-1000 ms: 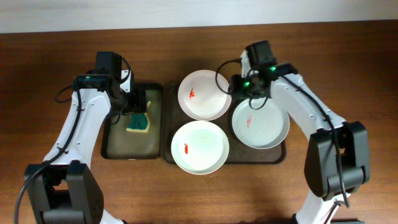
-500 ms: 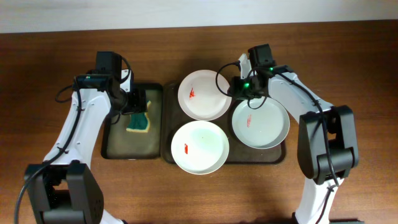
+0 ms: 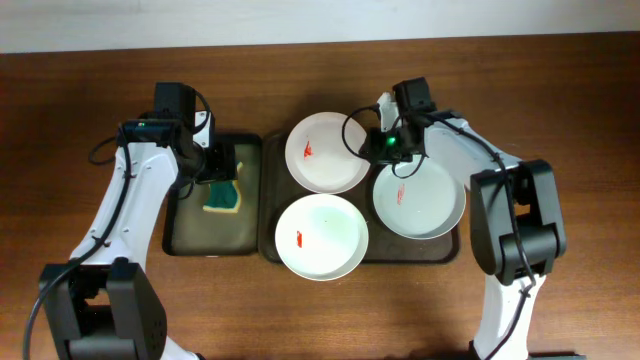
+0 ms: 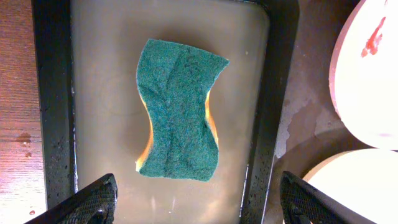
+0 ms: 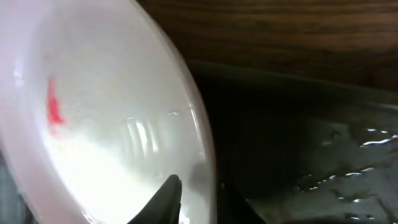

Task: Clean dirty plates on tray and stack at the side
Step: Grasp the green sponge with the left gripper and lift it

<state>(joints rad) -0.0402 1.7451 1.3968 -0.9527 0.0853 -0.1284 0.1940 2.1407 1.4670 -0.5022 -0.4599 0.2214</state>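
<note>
Right gripper point(image 3: 385, 150) seemingly clamped red-smeared plate point(image 5: 93, 124)

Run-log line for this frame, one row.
left pincer: open over sponge | right pincer: at upper plate rim, grip unclear | tray: three plates, all smeared

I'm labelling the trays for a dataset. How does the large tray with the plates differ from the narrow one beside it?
The large tray is clearly wider than the narrow tray. The large tray carries three white plates, each with a red smear; the narrow tray holds only one green-and-yellow sponge. Both are dark and rectangular, with rounded corners and raised rims, and they sit side by side on the wooden table.
</note>
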